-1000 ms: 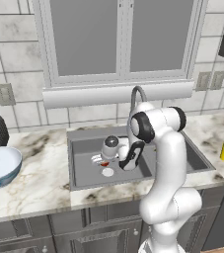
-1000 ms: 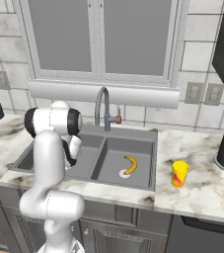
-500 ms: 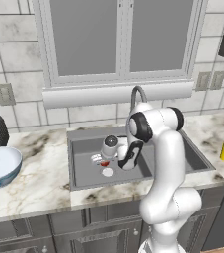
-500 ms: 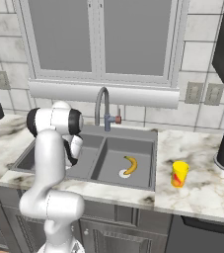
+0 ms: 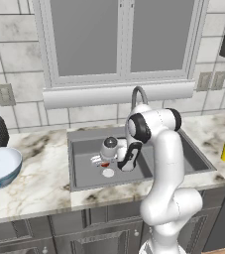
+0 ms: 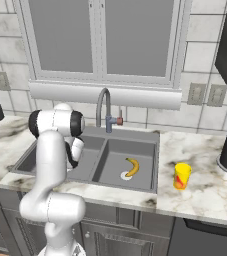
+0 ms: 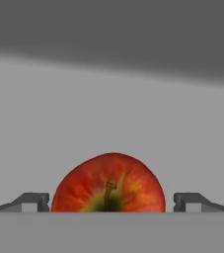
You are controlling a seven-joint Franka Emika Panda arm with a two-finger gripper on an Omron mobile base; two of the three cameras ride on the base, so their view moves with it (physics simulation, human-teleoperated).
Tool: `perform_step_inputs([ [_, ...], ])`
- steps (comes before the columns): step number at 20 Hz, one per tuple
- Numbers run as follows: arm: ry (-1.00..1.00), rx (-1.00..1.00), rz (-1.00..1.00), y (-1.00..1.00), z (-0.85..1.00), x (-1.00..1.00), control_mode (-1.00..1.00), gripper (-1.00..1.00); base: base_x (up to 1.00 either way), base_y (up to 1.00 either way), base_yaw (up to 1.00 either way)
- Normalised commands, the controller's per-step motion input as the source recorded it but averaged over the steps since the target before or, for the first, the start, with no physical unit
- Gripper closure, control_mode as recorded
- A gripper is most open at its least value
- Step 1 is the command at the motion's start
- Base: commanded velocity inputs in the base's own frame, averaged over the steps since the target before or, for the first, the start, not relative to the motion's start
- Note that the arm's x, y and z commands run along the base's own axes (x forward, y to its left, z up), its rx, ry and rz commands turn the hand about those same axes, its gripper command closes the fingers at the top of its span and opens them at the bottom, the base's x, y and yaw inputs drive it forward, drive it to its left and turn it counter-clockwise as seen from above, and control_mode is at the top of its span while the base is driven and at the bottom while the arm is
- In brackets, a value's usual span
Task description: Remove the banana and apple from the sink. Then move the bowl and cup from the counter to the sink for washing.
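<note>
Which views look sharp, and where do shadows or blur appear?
Hand view: apple crisp, dark shadow band across the sink wall above. Right base view: banana evenly lit, no glare. Left base view: bowl cut off by the left edge, slightly soft.

The red apple (image 7: 108, 185) sits stem-up in the sink's (image 5: 79, 173) left basin; the yellow banana (image 6: 132, 166) lies in the right. Bowl (image 5: 0, 166) and cup (image 6: 181, 176) stand on the counter (image 6: 195, 200).
</note>
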Motion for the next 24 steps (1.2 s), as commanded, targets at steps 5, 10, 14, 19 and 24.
perform_step_inputs([
  [5,0.01,0.00,0.00,0.02,-0.03,0.17,-1.00,-1.00,0.00,0.00,0.00],
  [10,0.00,0.00,0.00,0.00,0.00,0.16,-1.00,-1.00,0.00,0.00,0.00],
  [14,0.00,0.00,0.00,0.01,-0.03,0.12,-1.00,-1.00,0.00,0.00,0.00],
  [19,0.02,0.00,0.00,0.01,-0.09,0.08,-1.00,-1.00,0.00,0.00,0.00],
  [24,0.06,0.01,-0.01,0.02,-0.13,0.06,-1.00,1.00,0.00,0.00,0.00],
])
